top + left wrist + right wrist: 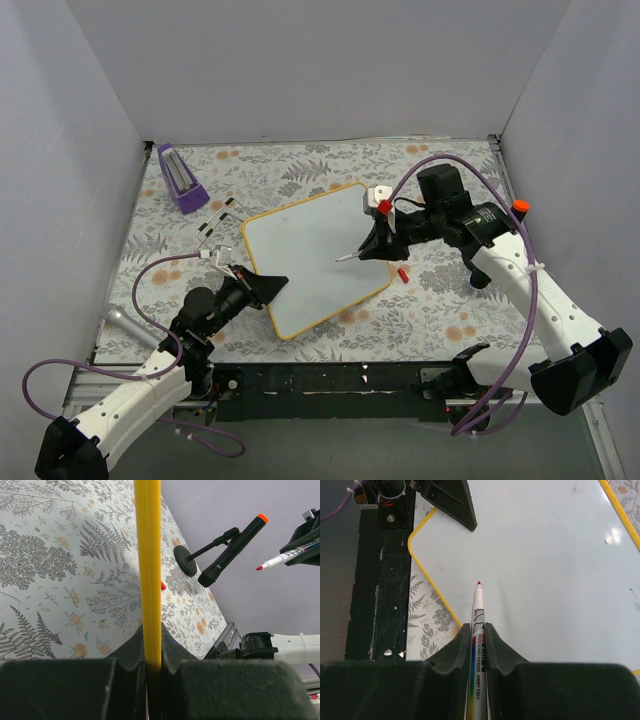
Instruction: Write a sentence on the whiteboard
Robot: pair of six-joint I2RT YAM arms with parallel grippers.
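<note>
The whiteboard (pixel 315 255) is held tilted above the floral mat, white with a yellow frame. Its face shows no red writing in any view, so the sentence is not visible. My left gripper (pixel 270 285) is shut on the board's near-left edge; the yellow frame (pixel 148 555) runs up between the jaws of the left gripper (pixel 152 640). My right gripper (pixel 372 245) is shut on a red-tipped whiteboard marker (pixel 352 255). In the right wrist view the marker (pixel 478 615) points out from the right gripper (pixel 478 630) over the whiteboard (pixel 545 555), near its lower-left part.
A small red cap (pixel 402 273) lies on the mat by the board's right edge. A purple block (pixel 180 178) stands at the back left, a black-and-white strip (pixel 216 217) near it. A grey cylinder (pixel 125 322) lies at the left edge. Grey walls enclose the table.
</note>
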